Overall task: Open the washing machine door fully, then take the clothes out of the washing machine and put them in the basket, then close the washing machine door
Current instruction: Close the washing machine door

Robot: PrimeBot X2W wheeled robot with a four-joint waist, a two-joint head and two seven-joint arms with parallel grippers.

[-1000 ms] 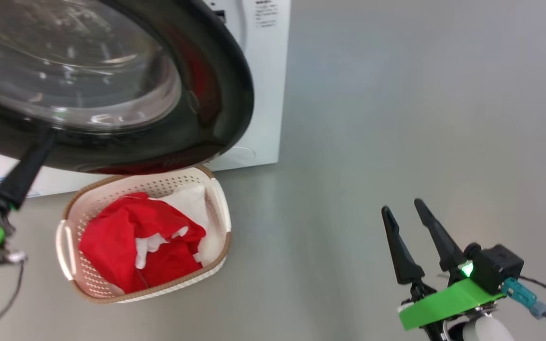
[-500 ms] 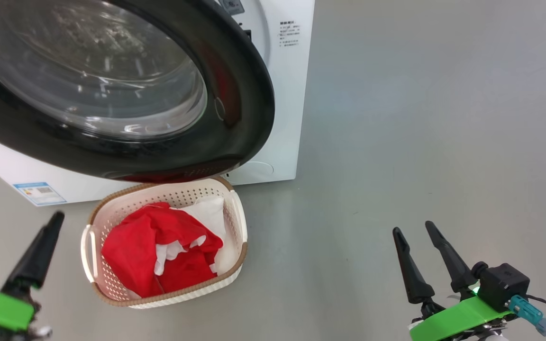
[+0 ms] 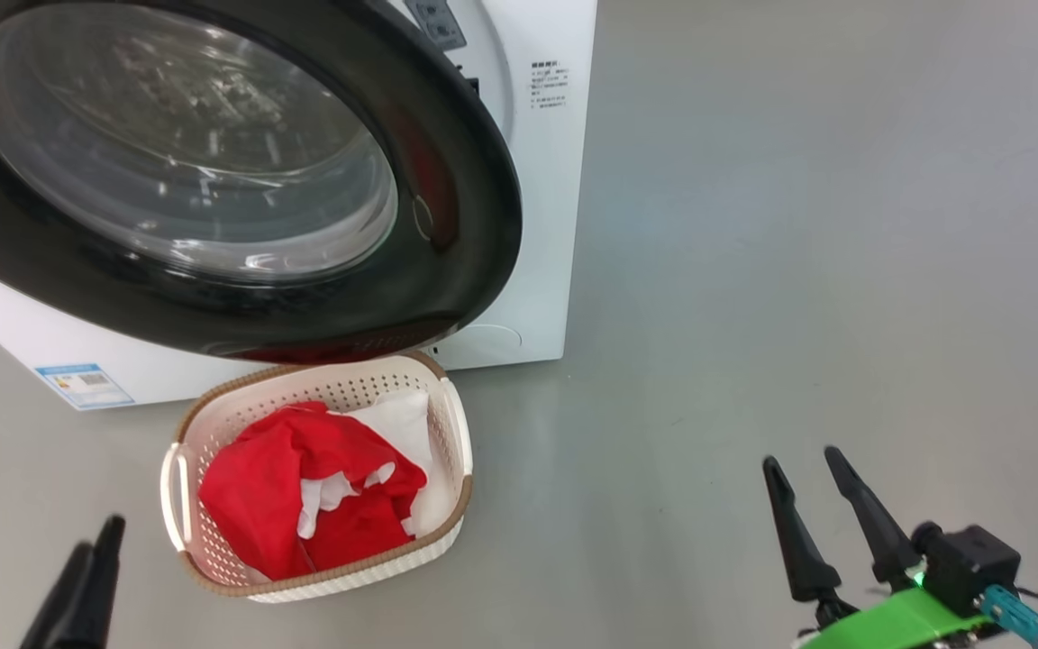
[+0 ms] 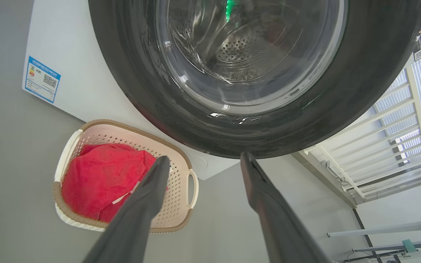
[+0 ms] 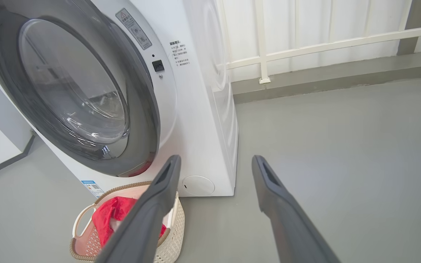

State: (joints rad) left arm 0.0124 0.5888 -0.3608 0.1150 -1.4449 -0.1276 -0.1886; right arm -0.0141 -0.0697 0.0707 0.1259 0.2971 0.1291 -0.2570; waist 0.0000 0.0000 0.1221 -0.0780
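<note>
Left claw (image 3: 97, 534) lowered, wrist shows drum (image 4: 239, 51)

Red-white clothes (image 3: 303, 487); cream perforated basket (image 3: 447, 451), brown rim; glossy black door (image 3: 465, 180); white washing machine (image 3: 546, 225).

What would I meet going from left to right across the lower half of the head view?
The left gripper, two long dark fingers, open → the cream-white perforated plastic basket with a brown woven-look rim, holding the bright red and white clothes → the right gripper, dark fingers on a green mount, open.
</note>
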